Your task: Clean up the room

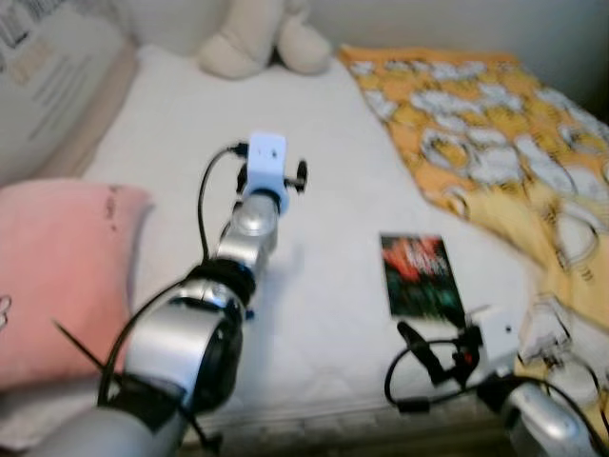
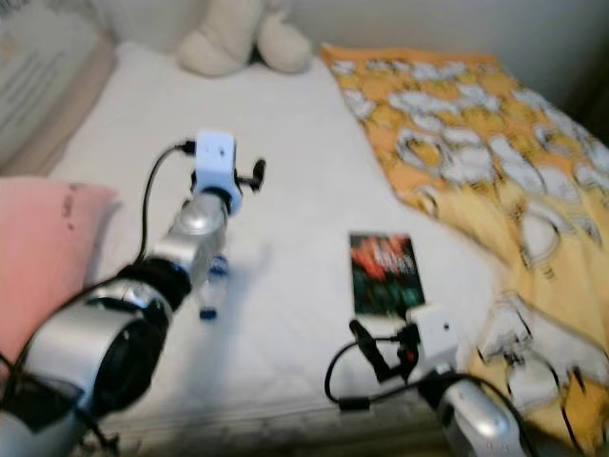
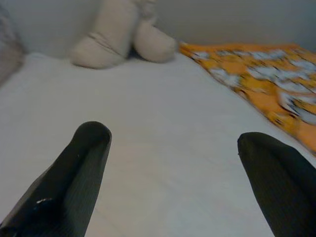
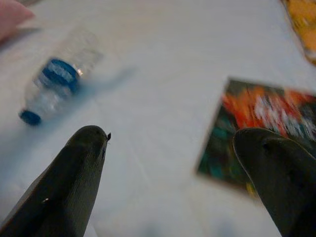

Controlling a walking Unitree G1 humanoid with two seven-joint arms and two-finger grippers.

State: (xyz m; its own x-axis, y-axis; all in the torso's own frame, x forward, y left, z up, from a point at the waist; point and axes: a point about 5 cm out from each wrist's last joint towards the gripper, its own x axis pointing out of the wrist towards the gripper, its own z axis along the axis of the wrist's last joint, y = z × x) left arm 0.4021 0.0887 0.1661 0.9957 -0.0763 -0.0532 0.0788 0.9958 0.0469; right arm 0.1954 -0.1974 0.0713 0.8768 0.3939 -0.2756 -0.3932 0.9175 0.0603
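Right wrist view: right gripper spread wide, empty, above white bed sheet, between clear blue-labelled plastic bottle and dark red-and-green book; left gripper likewise spread.

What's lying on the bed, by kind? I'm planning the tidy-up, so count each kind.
Pillow: 2
Plush toy: 1
Blanket: 1
Book: 1
Bottle: 1
Total: 6

No lettering reads clearly anywhere before me. The book ahead of my right gripper's fingers bears whitish cover marks too blurred to read. The bottle carries a blue label, illegible.
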